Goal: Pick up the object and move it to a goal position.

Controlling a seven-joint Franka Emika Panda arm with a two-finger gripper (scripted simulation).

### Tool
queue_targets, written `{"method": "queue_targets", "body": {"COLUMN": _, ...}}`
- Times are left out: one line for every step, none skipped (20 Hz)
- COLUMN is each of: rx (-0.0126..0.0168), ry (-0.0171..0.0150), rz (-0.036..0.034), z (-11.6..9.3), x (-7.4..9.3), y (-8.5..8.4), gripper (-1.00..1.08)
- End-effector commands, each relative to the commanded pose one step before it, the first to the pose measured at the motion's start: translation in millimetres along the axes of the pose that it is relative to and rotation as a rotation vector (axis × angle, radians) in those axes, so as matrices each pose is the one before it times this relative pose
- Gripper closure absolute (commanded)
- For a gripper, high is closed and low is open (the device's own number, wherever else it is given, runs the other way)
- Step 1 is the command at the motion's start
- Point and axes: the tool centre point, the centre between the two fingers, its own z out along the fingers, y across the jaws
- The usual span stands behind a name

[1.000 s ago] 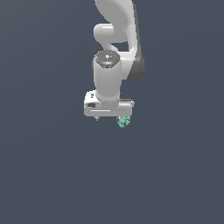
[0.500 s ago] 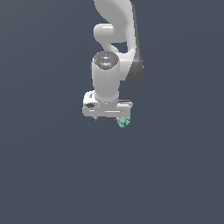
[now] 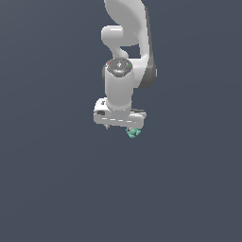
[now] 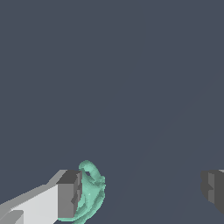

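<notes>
The object (image 3: 133,133) is a tiny teal-green lump just under the white gripper (image 3: 121,125), towards the exterior view's right. In the wrist view the object (image 4: 89,192) rests against the inner face of one dark fingertip (image 4: 69,194). The other fingertip (image 4: 213,190) stands far off, with a wide gap between them. The gripper (image 4: 140,192) is open and points straight down. The object lies on the floor.
A plain dark grey floor (image 3: 56,189) fills both views. The white arm (image 3: 127,28) rises from the hand to the top of the exterior view.
The hand has shifted only very slightly. The object keeps its place under the gripper.
</notes>
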Motion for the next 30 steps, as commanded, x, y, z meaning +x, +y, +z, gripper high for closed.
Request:
{"method": "queue_targets", "body": {"rx": 0.00199, "ry": -0.00033, "rz": 0.04304, "z": 3.91, "x": -4.27, "y": -5.07, "gripper": -0.92}}
{"method": "queue_targets", "body": {"rx": 0.00087, "ry": -0.00013, "rz": 0.01987, "z": 1.76, "x": -2.06, "y": -2.12, "gripper": -0.92}}
{"method": "queue_targets", "body": {"rx": 0.00090, "ry": -0.00016, "rz": 0.02106, "z": 1.85, "x": -2.24, "y": -2.18, "gripper": -0.92}}
{"method": "queue_targets", "body": {"rx": 0.00093, "ry": -0.00018, "rz": 0.02229, "z": 1.95, "x": -2.43, "y": -2.20, "gripper": -0.92}}
{"method": "queue_targets", "body": {"rx": 0.00093, "ry": -0.00021, "rz": 0.02311, "z": 2.01, "x": -2.60, "y": -2.20, "gripper": -0.92}}
{"method": "queue_targets", "body": {"rx": 0.00090, "ry": -0.00022, "rz": 0.02318, "z": 2.00, "x": -2.67, "y": -2.09, "gripper": -0.92}}
{"method": "queue_targets", "body": {"rx": 0.00087, "ry": -0.00024, "rz": 0.02322, "z": 1.99, "x": -2.73, "y": -1.99, "gripper": -0.92}}
{"method": "queue_targets", "body": {"rx": 0.00084, "ry": -0.00025, "rz": 0.02324, "z": 1.98, "x": -2.79, "y": -1.89, "gripper": -0.92}}
{"method": "queue_targets", "body": {"rx": 0.00081, "ry": -0.00026, "rz": 0.02327, "z": 1.97, "x": -2.85, "y": -1.78, "gripper": -0.92}}
{"method": "queue_targets", "body": {"rx": 0.00078, "ry": -0.00027, "rz": 0.02330, "z": 1.96, "x": -2.90, "y": -1.67, "gripper": -0.92}}
{"method": "queue_targets", "body": {"rx": 0.00074, "ry": -0.00028, "rz": 0.02332, "z": 1.94, "x": -2.95, "y": -1.57, "gripper": -0.92}}
{"method": "queue_targets", "body": {"rx": 0.00071, "ry": -0.00029, "rz": 0.02335, "z": 1.93, "x": -3.00, "y": -1.45, "gripper": -0.92}}
{"method": "queue_targets", "body": {"rx": 0.00068, "ry": -0.00029, "rz": 0.02337, "z": 1.92, "x": -3.04, "y": -1.34, "gripper": -0.92}}
{"method": "queue_targets", "body": {"rx": 0.00065, "ry": -0.00029, "rz": 0.02341, "z": 1.91, "x": -3.08, "y": -1.23, "gripper": -0.92}}
{"method": "queue_targets", "body": {"rx": 0.00062, "ry": -0.00030, "rz": 0.02343, "z": 1.90, "x": -3.11, "y": -1.11, "gripper": -0.92}}
{"method": "queue_targets", "body": {"rx": 0.00059, "ry": -0.00029, "rz": 0.02346, "z": 1.88, "x": -3.14, "y": -1.00, "gripper": -0.92}}
{"method": "queue_targets", "body": {"rx": 0.00056, "ry": -0.00029, "rz": 0.02348, "z": 1.87, "x": -3.17, "y": -0.88, "gripper": -0.92}}
{"method": "queue_targets", "body": {"rx": 0.00052, "ry": -0.00029, "rz": 0.02350, "z": 1.86, "x": -3.19, "y": -0.77, "gripper": -0.92}}
{"method": "queue_targets", "body": {"rx": 0.00049, "ry": -0.00028, "rz": 0.02353, "z": 1.84, "x": -3.20, "y": -0.65, "gripper": -0.92}}
{"method": "queue_targets", "body": {"rx": 0.00047, "ry": -0.00028, "rz": 0.02355, "z": 1.83, "x": -3.22, "y": -0.53, "gripper": -0.92}}
{"method": "queue_targets", "body": {"rx": 0.00044, "ry": -0.00027, "rz": 0.02357, "z": 1.82, "x": -3.23, "y": -0.42, "gripper": -0.92}}
{"method": "queue_targets", "body": {"rx": 0.00041, "ry": -0.00026, "rz": 0.02359, "z": 1.80, "x": -3.24, "y": -0.30, "gripper": -0.92}}
{"method": "queue_targets", "body": {"rx": 0.00038, "ry": -0.00025, "rz": 0.02363, "z": 1.79, "x": -3.23, "y": -0.18, "gripper": -0.92}}
{"method": "queue_targets", "body": {"rx": 0.00035, "ry": -0.00023, "rz": 0.02347, "z": 1.76, "x": -3.20, "y": -0.06, "gripper": -0.92}}
{"method": "queue_targets", "body": {"rx": 0.00031, "ry": -0.00021, "rz": 0.02240, "z": 1.66, "x": -3.05, "y": 0.05, "gripper": -0.92}}
{"method": "queue_targets", "body": {"rx": 0.00028, "ry": -0.00018, "rz": 0.02120, "z": 1.56, "x": -2.88, "y": 0.14, "gripper": -0.92}}
{"method": "queue_targets", "body": {"rx": 0.00024, "ry": -0.00016, "rz": 0.02002, "z": 1.46, "x": -2.70, "y": 0.22, "gripper": -0.92}}
{"method": "queue_targets", "body": {"rx": 0.00021, "ry": -0.00014, "rz": 0.01882, "z": 1.36, "x": -2.53, "y": 0.29, "gripper": -0.92}}
{"method": "queue_targets", "body": {"rx": 0.00019, "ry": -0.00012, "rz": 0.01762, "z": 1.27, "x": -2.35, "y": 0.33, "gripper": -0.92}}
{"method": "queue_targets", "body": {"rx": 0.00016, "ry": -0.00010, "rz": 0.01640, "z": 1.17, "x": -2.18, "y": 0.36, "gripper": -0.92}}
